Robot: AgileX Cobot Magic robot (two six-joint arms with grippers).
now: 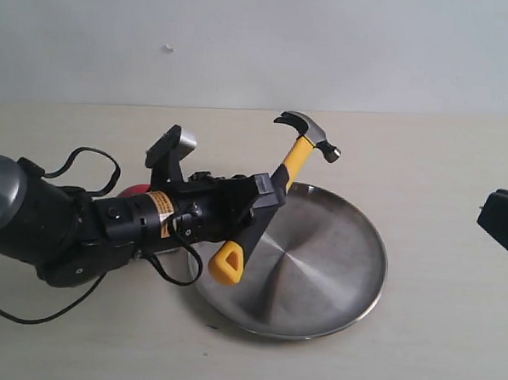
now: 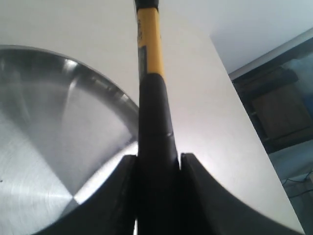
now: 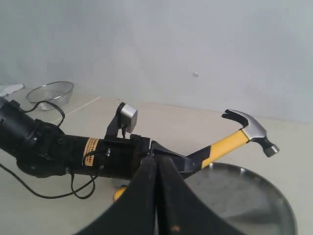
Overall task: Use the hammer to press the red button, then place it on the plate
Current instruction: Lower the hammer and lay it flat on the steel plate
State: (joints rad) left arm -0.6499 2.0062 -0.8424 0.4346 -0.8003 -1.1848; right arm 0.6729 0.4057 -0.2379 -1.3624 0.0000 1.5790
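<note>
The small claw hammer (image 1: pixel 295 161) has a dark grey metal head, yellow neck, black middle grip and yellow looped end. The round stainless steel plate (image 1: pixel 326 279) is silvery with radial brush streaks. The left gripper (image 1: pixel 269 192) is black, and its arm bears an orange-yellow label (image 1: pixel 159 209). The wooden table (image 1: pixel 443 166) is pale beige.

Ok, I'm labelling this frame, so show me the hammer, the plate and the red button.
hammer (image 1: pixel 300 158), exterior view, on the yellow neck below the head.
plate (image 1: pixel 343 271), exterior view, on bare steel right of centre.
red button (image 1: pixel 136 189), exterior view, on the small red sliver that shows.
</note>
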